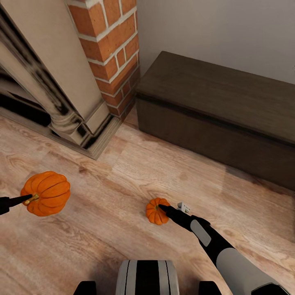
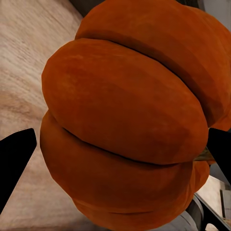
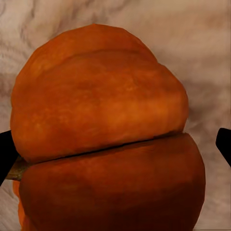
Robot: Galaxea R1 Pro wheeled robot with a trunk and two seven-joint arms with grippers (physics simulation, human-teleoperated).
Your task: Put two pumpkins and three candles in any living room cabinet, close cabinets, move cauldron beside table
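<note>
While gripped, both pumpkins [image 1: 46, 193] sideways-stemmed.

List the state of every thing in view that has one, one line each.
Left pumpkin: between the left claw fingers, apparently held above the floor.
Right pumpkin: between the right claw fingers, low over or on the floor; cannot tell which.
Cabinet: closed, fronts flush.
Left claw: shut on the left pumpkin.
Right claw: around the right pumpkin; grip looks closed.

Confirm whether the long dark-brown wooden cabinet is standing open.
No: the dark-brown wooden cabinet shows a flat, unbroken front in the head view, with no pale interior exposed.
</note>
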